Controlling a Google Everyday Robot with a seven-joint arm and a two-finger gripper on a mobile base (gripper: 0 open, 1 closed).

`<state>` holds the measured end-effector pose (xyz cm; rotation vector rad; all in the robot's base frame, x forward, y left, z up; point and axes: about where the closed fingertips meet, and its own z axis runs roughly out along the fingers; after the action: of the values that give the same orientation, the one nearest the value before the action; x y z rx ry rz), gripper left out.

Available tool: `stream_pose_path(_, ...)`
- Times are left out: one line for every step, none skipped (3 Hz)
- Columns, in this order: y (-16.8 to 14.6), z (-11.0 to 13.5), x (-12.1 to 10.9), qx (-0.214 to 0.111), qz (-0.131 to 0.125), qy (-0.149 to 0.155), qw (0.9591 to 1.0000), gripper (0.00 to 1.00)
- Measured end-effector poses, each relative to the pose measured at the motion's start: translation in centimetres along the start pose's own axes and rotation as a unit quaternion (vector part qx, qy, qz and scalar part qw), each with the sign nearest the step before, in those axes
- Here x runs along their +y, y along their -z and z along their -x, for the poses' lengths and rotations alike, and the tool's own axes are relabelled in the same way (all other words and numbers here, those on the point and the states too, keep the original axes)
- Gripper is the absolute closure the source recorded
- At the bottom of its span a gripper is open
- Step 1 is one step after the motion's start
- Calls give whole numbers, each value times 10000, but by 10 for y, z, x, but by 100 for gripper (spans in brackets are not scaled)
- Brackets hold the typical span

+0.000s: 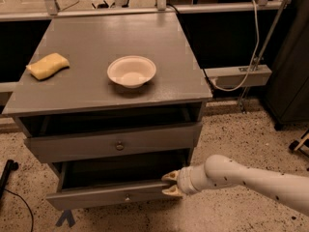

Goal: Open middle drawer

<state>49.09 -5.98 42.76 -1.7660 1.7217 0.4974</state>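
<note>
1. Yellow sponge (47, 65): lies at the left of the grey cabinet (91, 33) top, well apart from the work. We rate the hazard as slight; only a hard jolt to the cabinet would shift it.
2. White bowl (131, 71): stands upright and empty near the centre of the top. We judge it light, so a jerky pull below could slide it toward the front edge.
3. Upper drawer (72, 149): sits directly above the task's drawer, with a dark gap over its front. If the wrist rose during the pull, it could catch on this panel's underside.
4. The middle drawer (96, 197): the lowest front in view, already drawn out with its shallow interior showing and its brass knob (127, 196) untouched at centre. We expect an off-centre pull to skew it so it binds. A pull carried too far could bring it off its runners.
5. The gripper (170, 184): at the right end of that front panel, apparently clamped on the panel's edge with one fingertip above and one below. That is a narrow hold, and we think it could slip off sideways.
6. White arm (241, 180): reaches in low from the right, over the speckled floor.
</note>
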Motion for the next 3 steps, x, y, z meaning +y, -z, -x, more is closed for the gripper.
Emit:
stream_pose_path(0, 0, 0, 0, 1, 0, 10000, 60)
stream_pose_path(1, 0, 0, 0, 1, -1, 10000, 58)
stream_pose_path(10, -17, 26, -12, 141, -150, 9998, 44)
